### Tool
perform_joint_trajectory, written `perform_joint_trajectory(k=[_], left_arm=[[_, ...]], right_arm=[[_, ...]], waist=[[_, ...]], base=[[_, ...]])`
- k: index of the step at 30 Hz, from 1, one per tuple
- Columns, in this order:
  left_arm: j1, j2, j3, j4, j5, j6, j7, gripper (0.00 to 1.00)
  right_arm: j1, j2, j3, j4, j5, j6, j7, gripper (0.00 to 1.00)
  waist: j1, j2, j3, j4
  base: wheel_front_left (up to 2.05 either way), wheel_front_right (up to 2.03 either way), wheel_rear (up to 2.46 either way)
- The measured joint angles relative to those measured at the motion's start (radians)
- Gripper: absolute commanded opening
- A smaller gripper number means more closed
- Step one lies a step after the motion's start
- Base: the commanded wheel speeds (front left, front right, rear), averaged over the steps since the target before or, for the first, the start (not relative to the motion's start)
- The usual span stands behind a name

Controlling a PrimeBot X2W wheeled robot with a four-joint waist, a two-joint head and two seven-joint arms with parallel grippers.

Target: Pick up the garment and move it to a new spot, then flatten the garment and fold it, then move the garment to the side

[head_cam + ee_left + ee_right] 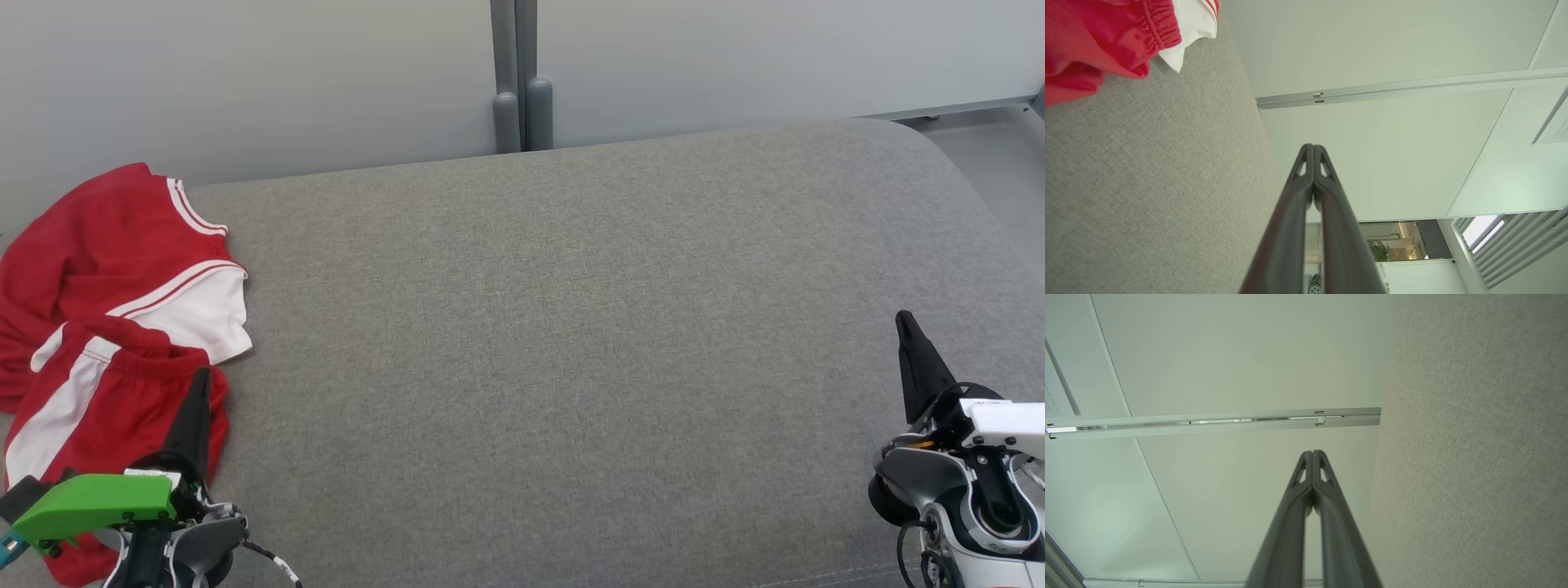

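Observation:
A red garment point(106, 278) with white panels and stripes lies crumpled at the left end of the grey upholstered surface point(571, 327). In the head view my left gripper point(202, 377) rises at the lower left, shut and empty, its tips over the garment's near right edge. The left wrist view shows those tips point(1313, 147) pressed together, with the garment's red elastic hem point(1106, 36) off to the upper left. My right gripper point(903, 318) stands shut and empty at the lower right, far from the garment; its tips point(1312, 453) touch in the right wrist view.
A pale wall with a grey vertical post point(522, 82) runs behind the surface. The surface curves down at its right end point(963, 180), with light floor beyond. A wide stretch of grey fabric lies between the two grippers.

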Motion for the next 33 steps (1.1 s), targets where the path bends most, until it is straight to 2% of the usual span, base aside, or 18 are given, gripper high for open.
perform_joint_trajectory(k=[4,5,12,22,29,33], left_arm=[[0.000,0.000,0.000,0.000,0.000,0.000,0.000,0.00],[0.000,0.000,0.000,0.000,0.000,0.000,0.000,1.00],[0.063,-0.025,-0.004,0.069,0.000,0.001,0.000,1.00],[0.066,-0.025,-0.029,0.057,0.015,0.001,-0.037,1.00],[0.066,-0.022,-0.034,0.027,0.114,0.009,-0.064,1.00],[0.065,-0.014,-0.030,-0.004,0.199,0.013,-0.078,1.00]], right_arm=[[0.000,0.000,0.000,0.000,0.000,0.000,0.000,0.00],[0.000,0.000,0.000,0.000,0.000,0.000,0.000,1.00],[0.057,0.031,0.009,0.068,-0.001,-0.006,-0.002,1.00],[0.061,0.031,0.046,0.065,-0.027,-0.006,-0.034,1.00],[0.057,0.027,0.057,0.044,-0.134,-0.006,-0.061,1.00],[0.042,-0.003,0.075,0.017,-0.209,-0.015,-0.075,1.00]], waist=[[0.0000,0.0000,0.000,0.000],[0.0000,0.0000,0.000,0.000],[0.0000,0.0000,0.000,0.000],[0.0000,0.0000,0.000,0.001],[0.0000,0.0000,-0.001,0.001],[0.0000,0.0000,-0.001,0.000]], base=[[0.00,0.00,0.00],[0.00,0.00,0.00],[0.00,0.00,0.00],[0.00,0.00,0.00],[0.00,0.00,0.00],[0.00,0.00,0.00]])
